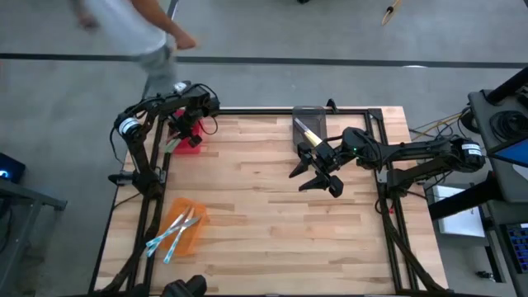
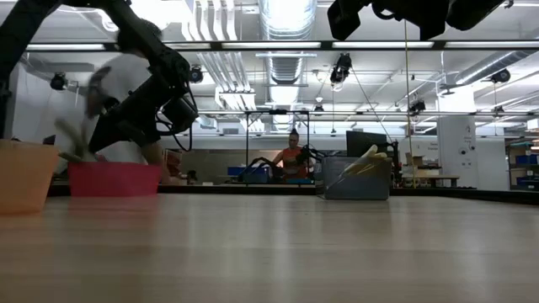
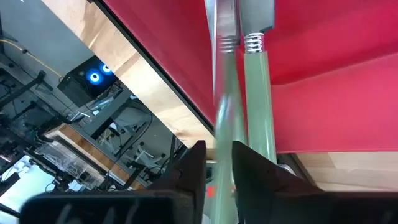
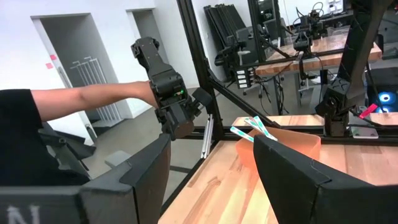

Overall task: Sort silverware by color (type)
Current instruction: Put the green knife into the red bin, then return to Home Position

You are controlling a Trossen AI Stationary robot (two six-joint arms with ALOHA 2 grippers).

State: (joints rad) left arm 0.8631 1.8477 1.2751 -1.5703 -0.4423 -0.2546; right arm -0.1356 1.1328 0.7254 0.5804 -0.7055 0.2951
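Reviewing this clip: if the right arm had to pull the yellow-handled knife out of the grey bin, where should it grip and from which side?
Probably the yellow handle, from above. The yellow-handled knife leans in the grey bin with its handle up over the rim, its blade down inside. The right gripper hangs open nearby.

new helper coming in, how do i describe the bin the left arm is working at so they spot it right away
On the light wooden table, look to the far left corner, where the left gripper reaches down holding a green-handled knife. Under it sits the red plastic bin. The orange bin with blue-handled knives is nearer on the same side, and the grey bin stands at the far middle.
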